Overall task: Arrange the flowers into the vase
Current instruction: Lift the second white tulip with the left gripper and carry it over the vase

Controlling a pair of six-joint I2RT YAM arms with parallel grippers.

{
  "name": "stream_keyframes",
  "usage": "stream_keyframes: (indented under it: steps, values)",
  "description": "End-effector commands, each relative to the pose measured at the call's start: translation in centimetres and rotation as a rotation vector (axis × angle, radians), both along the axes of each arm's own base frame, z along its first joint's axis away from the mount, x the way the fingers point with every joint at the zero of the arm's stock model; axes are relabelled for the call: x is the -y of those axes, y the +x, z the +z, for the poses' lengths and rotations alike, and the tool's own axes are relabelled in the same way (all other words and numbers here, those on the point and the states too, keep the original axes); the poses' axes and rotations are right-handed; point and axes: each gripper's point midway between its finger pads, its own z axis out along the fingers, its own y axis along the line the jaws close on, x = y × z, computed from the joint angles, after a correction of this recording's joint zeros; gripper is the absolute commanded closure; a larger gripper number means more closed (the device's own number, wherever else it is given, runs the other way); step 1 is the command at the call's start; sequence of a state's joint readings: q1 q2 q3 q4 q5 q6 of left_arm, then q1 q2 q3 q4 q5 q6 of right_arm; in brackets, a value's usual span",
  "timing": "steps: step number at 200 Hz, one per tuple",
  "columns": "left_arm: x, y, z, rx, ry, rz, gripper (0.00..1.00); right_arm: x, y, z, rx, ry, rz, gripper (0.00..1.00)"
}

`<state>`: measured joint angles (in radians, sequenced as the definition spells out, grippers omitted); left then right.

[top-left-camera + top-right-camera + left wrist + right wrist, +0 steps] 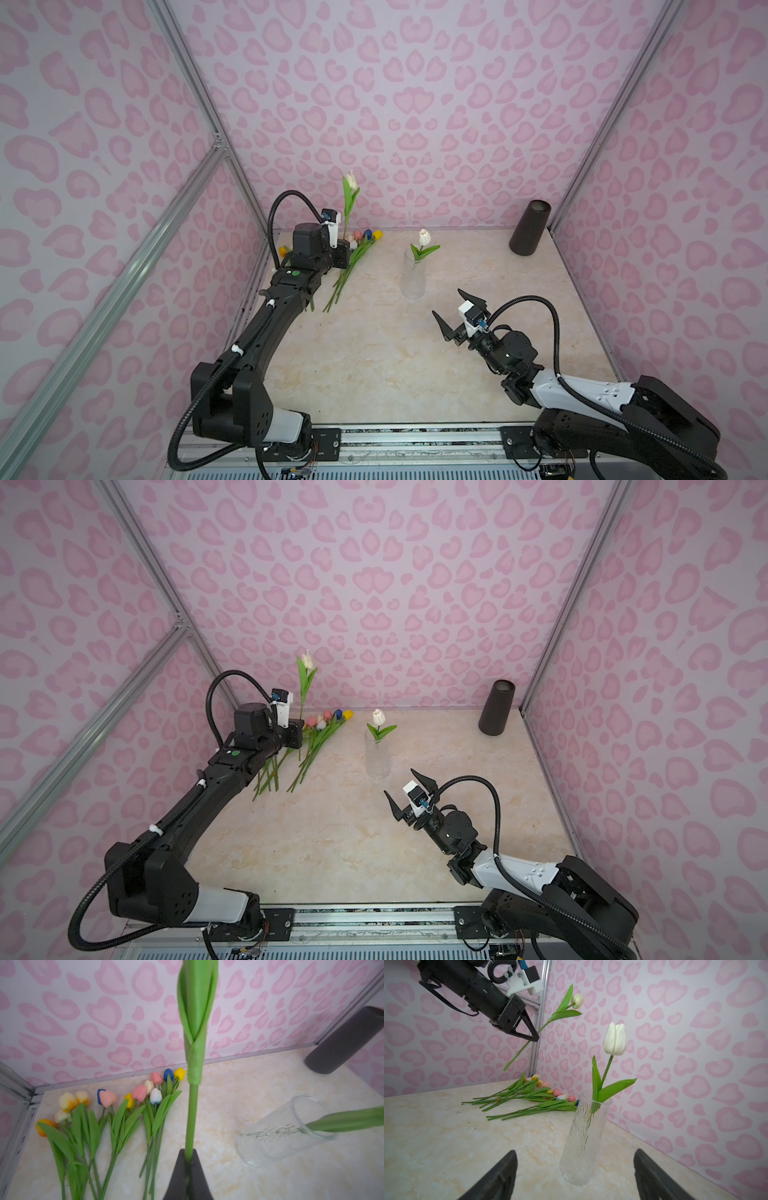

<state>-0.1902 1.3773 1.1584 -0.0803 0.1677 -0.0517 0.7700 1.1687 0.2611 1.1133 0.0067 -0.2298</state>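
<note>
Second stem lifted, vase next.
The left gripper [536, 1035] is clamped on the lower stem of a cream tulip [348, 199], held upright; the loose tulips [351, 264] lie beneath it toward 10 o'clock in a top view. The vase [414, 274], holding one white tulip [424, 237], stands at its 3 o'clock. Next, I judge: carry the stem over the rim and lower its tip in. The right gripper [446, 301] gapes empty at the vase's 5 o'clock.
</note>
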Motion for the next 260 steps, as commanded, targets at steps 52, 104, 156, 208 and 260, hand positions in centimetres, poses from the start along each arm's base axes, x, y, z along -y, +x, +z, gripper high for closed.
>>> stream_keyframes:
  steps: [52, 104, 156, 208, 260]
  values:
    - [6.5, -5.2, 6.0, 0.357, -0.208, -0.251, 0.97, 0.1, -0.1, 0.9, 0.021, 0.046, 0.001, 0.13]
    - [11.4, -6.5, 8.4, 0.477, -0.328, -0.376, 0.97, 0.7, 0.1, 1.8, 0.062, 0.078, -0.031, 0.14]
    - [14.6, -3.0, 9.9, 0.535, -0.356, -0.425, 0.97, 1.8, -0.5, 0.9, 0.049, 0.079, -0.050, 0.14]
    - [15.9, 0.2, 8.8, 0.574, -0.322, -0.416, 0.97, 1.6, -0.4, 0.6, 0.053, 0.055, -0.052, 0.14]
    - [17.4, 2.8, 6.6, 0.550, -0.339, -0.430, 0.97, 1.2, -0.2, 0.1, 0.050, 0.055, -0.041, 0.14]
